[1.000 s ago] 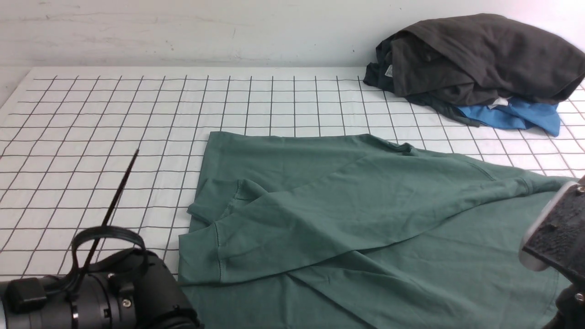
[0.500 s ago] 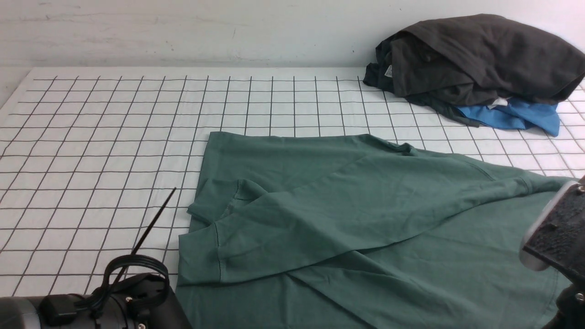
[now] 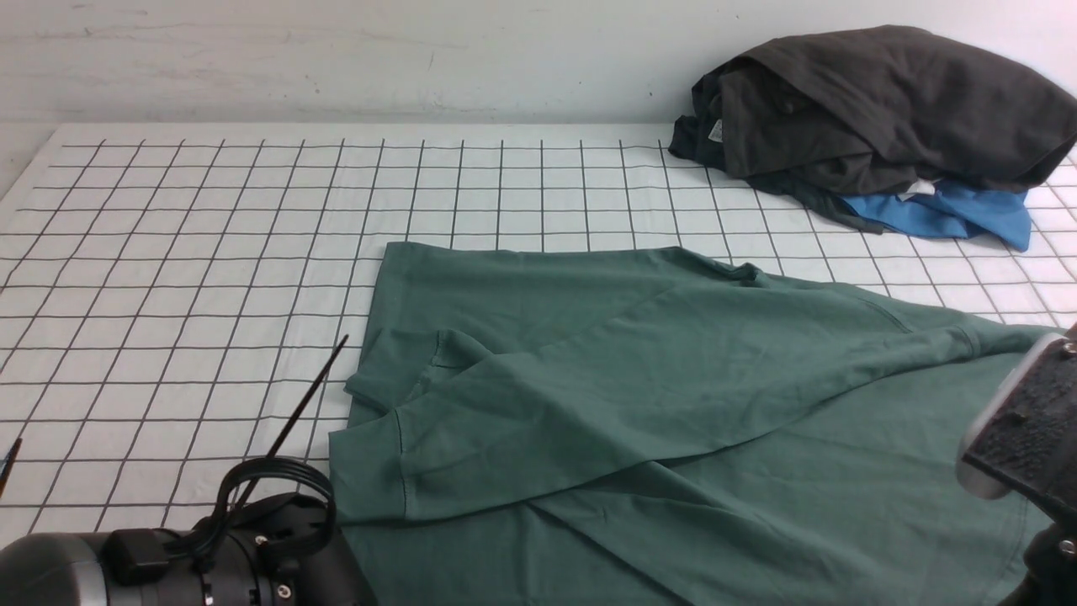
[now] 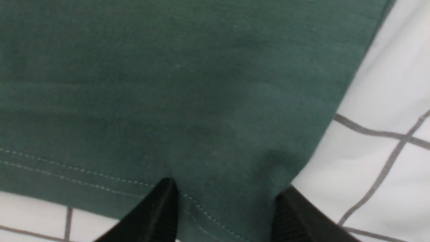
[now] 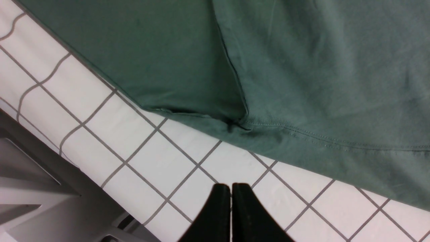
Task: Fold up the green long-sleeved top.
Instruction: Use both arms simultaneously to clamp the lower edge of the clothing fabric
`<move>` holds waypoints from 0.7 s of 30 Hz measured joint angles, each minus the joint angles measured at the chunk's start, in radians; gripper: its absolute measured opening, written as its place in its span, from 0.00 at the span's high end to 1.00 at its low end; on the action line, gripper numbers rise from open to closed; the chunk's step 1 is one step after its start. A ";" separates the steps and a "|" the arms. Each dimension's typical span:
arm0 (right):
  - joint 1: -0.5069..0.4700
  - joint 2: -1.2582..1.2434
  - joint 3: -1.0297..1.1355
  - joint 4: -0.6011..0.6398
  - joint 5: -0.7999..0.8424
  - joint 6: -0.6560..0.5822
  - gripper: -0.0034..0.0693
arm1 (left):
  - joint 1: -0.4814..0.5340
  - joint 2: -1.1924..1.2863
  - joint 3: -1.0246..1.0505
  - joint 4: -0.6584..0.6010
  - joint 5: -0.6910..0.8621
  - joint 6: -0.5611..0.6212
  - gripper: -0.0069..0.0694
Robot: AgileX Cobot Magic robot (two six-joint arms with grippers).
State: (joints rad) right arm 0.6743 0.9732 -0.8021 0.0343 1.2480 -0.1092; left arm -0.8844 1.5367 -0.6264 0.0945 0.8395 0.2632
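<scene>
One green top (image 3: 673, 404) is spread along the worktop's (image 3: 210, 219) near edge. Its hem corner is straddled by the spread left fingers (image 4: 158, 208), presumably for a fold. The right fingers (image 5: 218, 215) are pressed together, empty, off the hem.

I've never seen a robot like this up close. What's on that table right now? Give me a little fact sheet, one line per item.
Surface: white cloth with a black grid
Main garment: muted dark-green long-sleeved cotton top, spread out, a sleeve laid across its body
Far right pile: dark grey-black garment heaped over a bright blue garment
Left gripper: jaws apart, straddling the top's stitched hem corner
Right gripper: jaws shut, empty, over bare grid cloth beside the top's edge
</scene>
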 joint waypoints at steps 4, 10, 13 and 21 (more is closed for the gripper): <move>0.000 0.000 0.000 0.000 0.000 0.000 0.95 | 0.000 0.004 -0.008 0.003 0.008 -0.013 0.47; 0.000 0.000 0.000 0.000 0.000 0.000 0.95 | 0.000 0.018 -0.062 0.021 0.055 -0.022 0.48; 0.000 0.000 0.000 0.000 0.000 0.000 0.95 | 0.001 0.018 -0.075 0.026 0.046 -0.022 0.48; 0.000 0.000 0.000 0.000 0.000 0.000 0.95 | 0.036 0.019 -0.081 0.037 0.020 -0.022 0.52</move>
State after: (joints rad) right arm 0.6743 0.9732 -0.8021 0.0343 1.2480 -0.1092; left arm -0.8487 1.5561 -0.7073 0.1320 0.8594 0.2415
